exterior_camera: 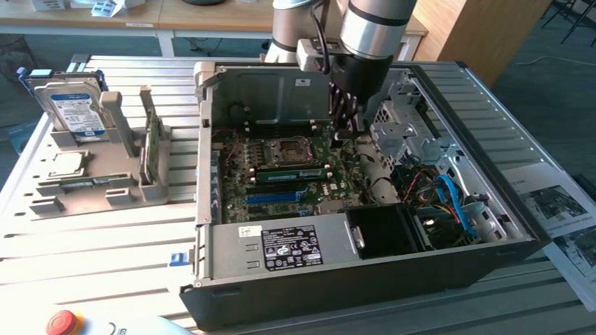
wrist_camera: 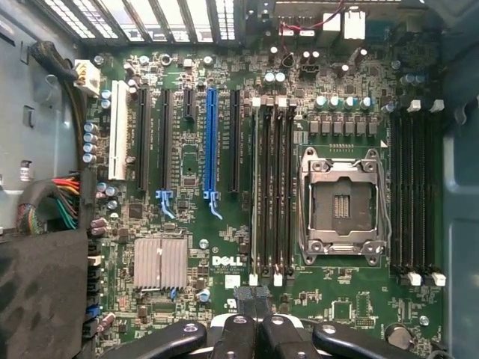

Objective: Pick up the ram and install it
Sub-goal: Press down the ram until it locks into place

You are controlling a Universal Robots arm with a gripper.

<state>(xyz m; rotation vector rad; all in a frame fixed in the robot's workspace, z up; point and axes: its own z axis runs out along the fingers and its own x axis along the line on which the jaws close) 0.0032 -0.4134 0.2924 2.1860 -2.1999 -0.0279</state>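
Observation:
A long green ram stick (exterior_camera: 290, 173) lies seated in a memory slot on the motherboard (exterior_camera: 279, 199), just below the processor socket (exterior_camera: 284, 149) in the exterior view. Another thin green stick (exterior_camera: 151, 143) stands on edge in the grey rack (exterior_camera: 98, 188) at the exterior view's left. My gripper (exterior_camera: 343, 131) hangs inside the open computer case (exterior_camera: 373, 269), above the board and right of the socket. In the wrist view my gripper (wrist_camera: 254, 303) is shut with nothing between the fingers, just off the end of the black memory slots (wrist_camera: 273, 187).
The rack also holds a blue-and-white-labelled hard drive (exterior_camera: 75, 112) and a square silver processor chip (exterior_camera: 65, 164). Case walls, a drive cage (exterior_camera: 410, 136) and blue cables (exterior_camera: 451, 199) crowd the exterior view's right. A red stop button (exterior_camera: 63, 322) sits at the front left.

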